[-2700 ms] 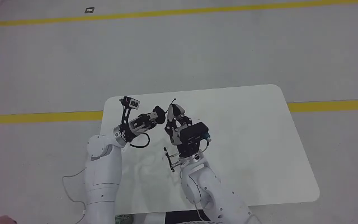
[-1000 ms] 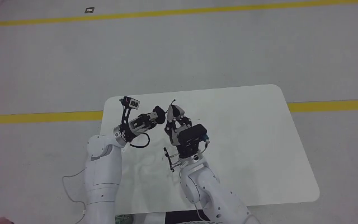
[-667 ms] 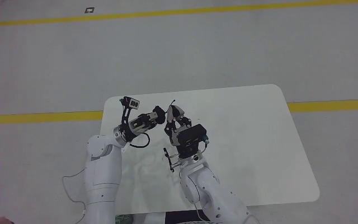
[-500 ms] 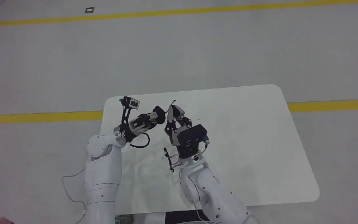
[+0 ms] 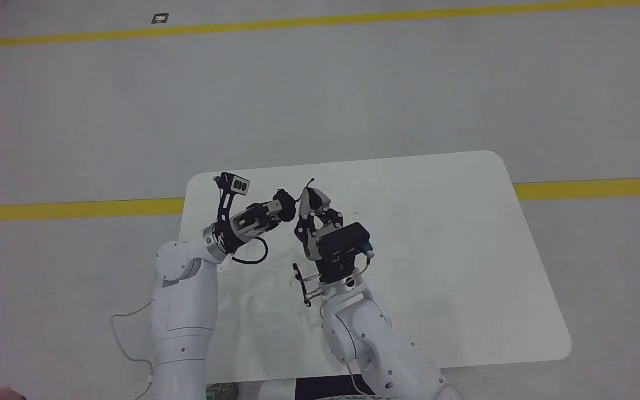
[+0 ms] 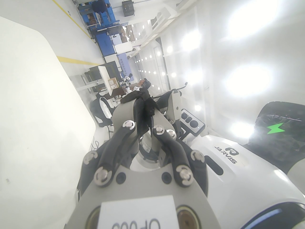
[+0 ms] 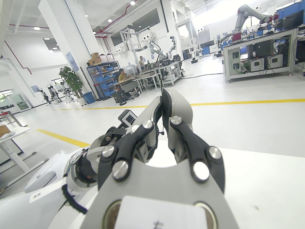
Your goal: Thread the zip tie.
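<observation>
Zip tie (image 7: 162, 83) clamped in right jaws; left jaws closed on its black end.

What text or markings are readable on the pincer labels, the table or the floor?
The left label, behind the left pincer: upside down and cut by the frame edge; not readable whole.
The right label, behind the right pincer: one partial character, unreadable.
The floor tag: too small to read.
The table: no print.
</observation>
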Available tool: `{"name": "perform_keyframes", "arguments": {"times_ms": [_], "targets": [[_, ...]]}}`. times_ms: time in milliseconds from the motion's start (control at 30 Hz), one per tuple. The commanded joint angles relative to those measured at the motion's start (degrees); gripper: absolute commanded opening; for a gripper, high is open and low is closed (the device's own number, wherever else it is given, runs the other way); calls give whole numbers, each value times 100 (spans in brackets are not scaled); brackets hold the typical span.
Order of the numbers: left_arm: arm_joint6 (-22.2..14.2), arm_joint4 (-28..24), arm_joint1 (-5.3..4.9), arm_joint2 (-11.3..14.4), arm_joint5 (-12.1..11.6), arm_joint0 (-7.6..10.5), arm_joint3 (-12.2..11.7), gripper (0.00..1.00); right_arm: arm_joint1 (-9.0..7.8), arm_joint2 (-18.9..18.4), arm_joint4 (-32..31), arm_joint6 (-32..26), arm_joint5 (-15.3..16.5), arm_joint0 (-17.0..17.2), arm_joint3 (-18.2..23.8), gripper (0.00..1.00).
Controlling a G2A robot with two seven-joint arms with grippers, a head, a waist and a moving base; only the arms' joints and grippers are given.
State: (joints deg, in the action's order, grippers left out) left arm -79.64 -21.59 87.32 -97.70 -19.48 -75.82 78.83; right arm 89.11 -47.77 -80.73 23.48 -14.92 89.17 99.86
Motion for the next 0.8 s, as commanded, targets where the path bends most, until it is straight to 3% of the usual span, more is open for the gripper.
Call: {"name": "perform_keyframes", "arguments": {"times_ms": [0, 767], "targets": [[0, 0, 0, 0, 0, 0, 0, 0, 1, -2, -13, -7, 0, -1, -6, 0], [0, 0, 0, 0, 0, 0, 0, 0, 8, 41, -149, -104, 54, 62, 31, 0]]}}
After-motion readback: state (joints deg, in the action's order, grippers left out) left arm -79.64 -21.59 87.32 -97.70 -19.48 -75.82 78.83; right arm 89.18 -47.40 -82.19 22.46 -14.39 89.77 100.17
